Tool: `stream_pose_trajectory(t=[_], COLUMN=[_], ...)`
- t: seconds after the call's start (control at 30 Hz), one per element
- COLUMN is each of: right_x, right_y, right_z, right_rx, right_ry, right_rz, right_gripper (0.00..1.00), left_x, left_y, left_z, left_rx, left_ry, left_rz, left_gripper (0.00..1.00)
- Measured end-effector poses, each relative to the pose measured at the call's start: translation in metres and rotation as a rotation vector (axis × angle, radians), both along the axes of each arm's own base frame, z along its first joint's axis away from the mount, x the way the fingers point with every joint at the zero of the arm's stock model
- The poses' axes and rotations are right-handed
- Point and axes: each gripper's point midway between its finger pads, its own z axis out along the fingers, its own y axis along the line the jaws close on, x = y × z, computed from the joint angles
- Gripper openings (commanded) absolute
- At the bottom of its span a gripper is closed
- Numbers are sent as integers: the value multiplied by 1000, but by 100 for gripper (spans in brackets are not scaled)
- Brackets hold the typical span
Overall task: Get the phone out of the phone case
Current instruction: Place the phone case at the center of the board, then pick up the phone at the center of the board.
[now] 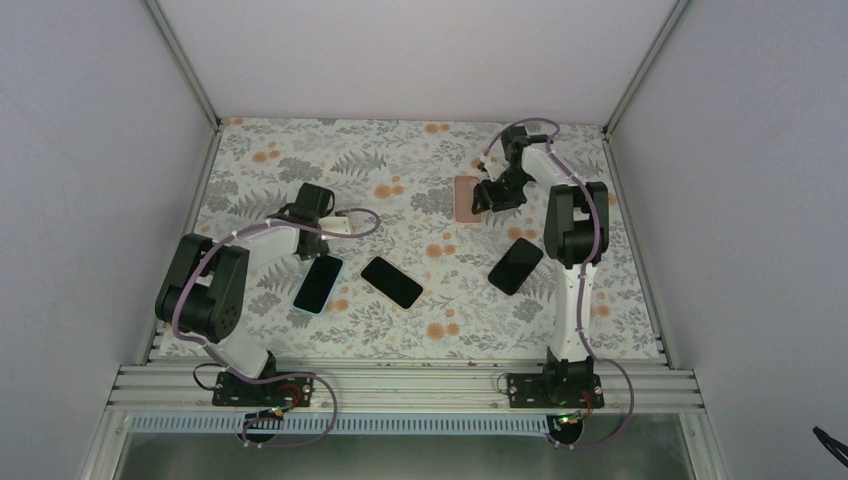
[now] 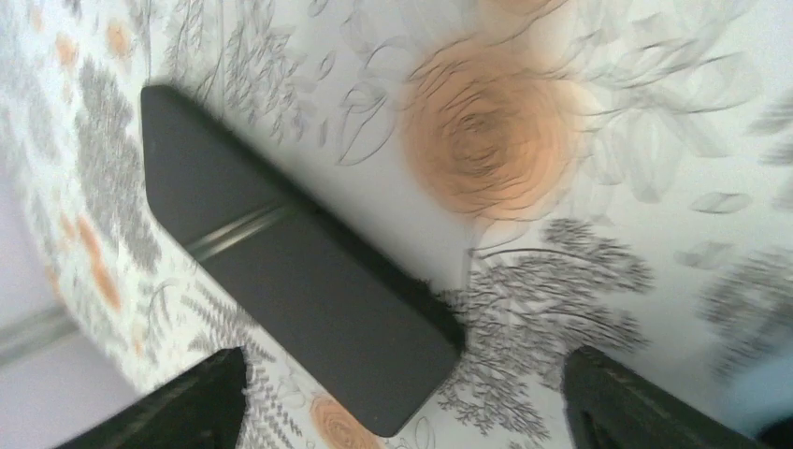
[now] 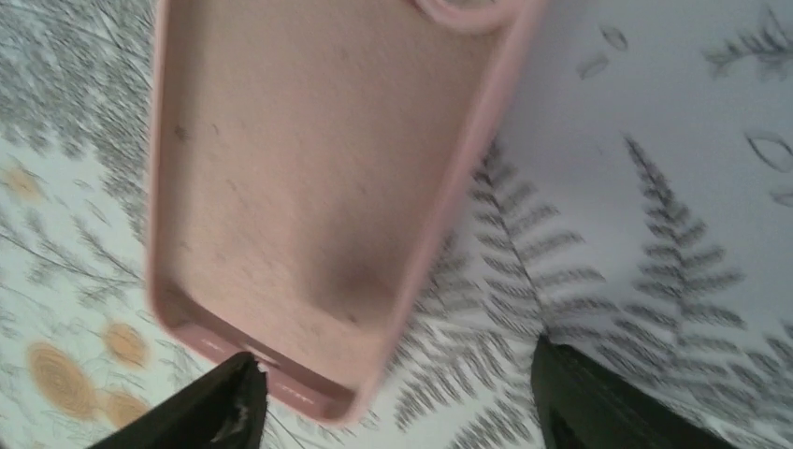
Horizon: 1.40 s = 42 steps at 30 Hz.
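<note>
An empty pink phone case (image 1: 466, 198) lies hollow side up at the back right of the flowered cloth. In the right wrist view the case (image 3: 309, 187) is blurred and its near corner sits by one finger (image 3: 224, 402). My right gripper (image 3: 395, 360) (image 1: 492, 192) is open and grips nothing. My left gripper (image 2: 404, 374) (image 1: 330, 235) is open too. A dark phone (image 2: 290, 262) lies flat with its near end between the spread fingers, untouched. From above, the nearest phone is a dark one with a pale blue rim (image 1: 318, 283).
Two more black phones lie on the cloth, one in the middle (image 1: 391, 281) and one to the right (image 1: 515, 265), beside the right arm's upright link. Walls close in both sides, and an aluminium rail (image 1: 400, 385) runs along the near edge.
</note>
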Motion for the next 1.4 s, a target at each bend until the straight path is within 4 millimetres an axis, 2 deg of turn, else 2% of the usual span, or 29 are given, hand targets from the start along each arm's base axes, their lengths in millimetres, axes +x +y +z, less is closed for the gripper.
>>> stream_pose_trajectory(t=[0.03,0.13,0.23,0.27,0.33,0.43,0.47,0.5,0.53,0.63,0.7,0.8,0.93,1.03,1.1,1.23,1.4], right_x=[-2,-13,-23,-26,-36,-57,-65,-76,-85,-115,-135,-166,-187,-190,-188,-181,-174], right_y=[-4,-21,-32,-35,-41,-51,-55,-60,-64,-78,-86,-94,-107,-117,-125,-141,-149], right_z=[-1,3,27,38,64,94,99,101,100,87,75,61,53,44,39,23,2], right_rx=[-16,-78,-128,-138,-160,-200,-218,-239,-260,-323,-355,-385,-422,-432,-434,-421,-372], right_ry=[0,-14,-79,-110,-191,-296,-318,-338,-343,-329,-305,-275,-283,-267,-256,-216,-150], right_rz=[-2,1,14,20,37,62,71,74,81,95,112,139,136,109,86,41,38], right_gripper=[82,86,85,81,67,28,15,6,4,4,4,4,4,4,4,4,4], left_x=[-5,-13,-11,-9,-7,-6,-7,-10,-14,-30,-42,-53,-55,-63,-69,-67,-53], left_y=[-6,-24,-51,-59,-78,-105,-115,-128,-141,-187,-221,-267,-309,-324,-335,-366,-388], left_z=[3,23,70,86,124,175,188,197,201,197,183,153,109,79,67,58,49], left_rx=[-31,-114,-237,-280,-380,-510,-545,-578,-602,-636,-642,-615,-551,-479,-450,-447,-453], left_ry=[33,102,117,113,89,32,13,-1,-3,27,73,162,236,259,272,250,216], left_rz=[-6,-36,-76,-91,-123,-163,-175,-191,-207,-274,-322,-370,-396,-412,-429,-463,-466], left_gripper=[99,100,100,100,100,100,100,100,100,100,100,99,98,95,94,94,94])
